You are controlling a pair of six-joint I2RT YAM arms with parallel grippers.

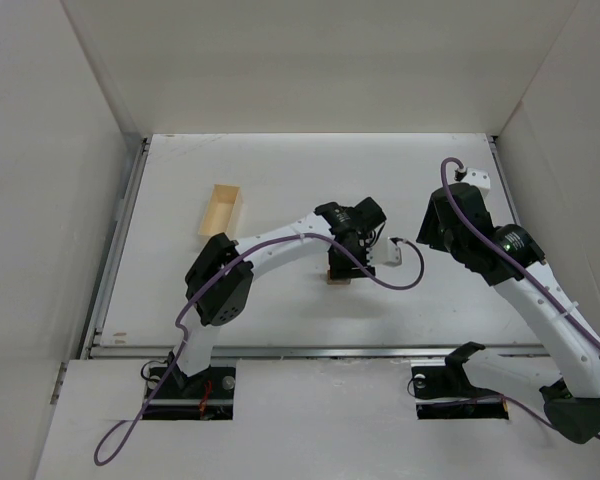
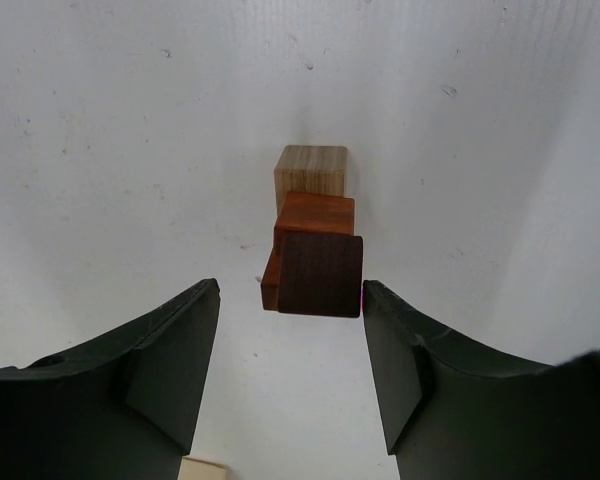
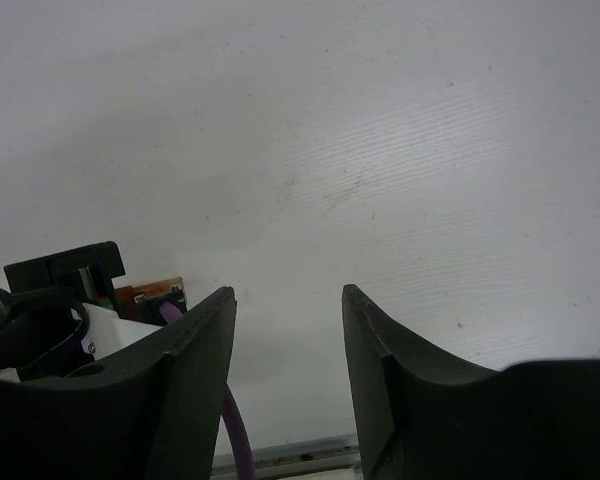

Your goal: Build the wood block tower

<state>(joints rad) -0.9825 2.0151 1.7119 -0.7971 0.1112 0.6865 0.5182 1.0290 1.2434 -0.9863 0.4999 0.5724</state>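
In the left wrist view I look down on a small stack: a dark brown cube (image 2: 321,275) on top, a reddish-orange cube (image 2: 315,212) under it, and a light tan block (image 2: 311,170) at the bottom. Another reddish-orange edge (image 2: 269,283) shows beside the dark cube. My left gripper (image 2: 291,300) is open above the stack; its right finger (image 2: 390,350) is close by the dark cube's edge. In the top view the left gripper (image 1: 346,258) hides most of the stack; a bit of wood (image 1: 337,281) shows. My right gripper (image 3: 288,300) is open and empty over bare table.
A pale wooden tray (image 1: 221,212) lies at the back left of the table. A pale wooden piece (image 2: 202,468) lies under the left gripper. The right gripper (image 1: 427,232) hovers right of the left one. A purple cable (image 1: 385,283) loops between them. White walls enclose the table.
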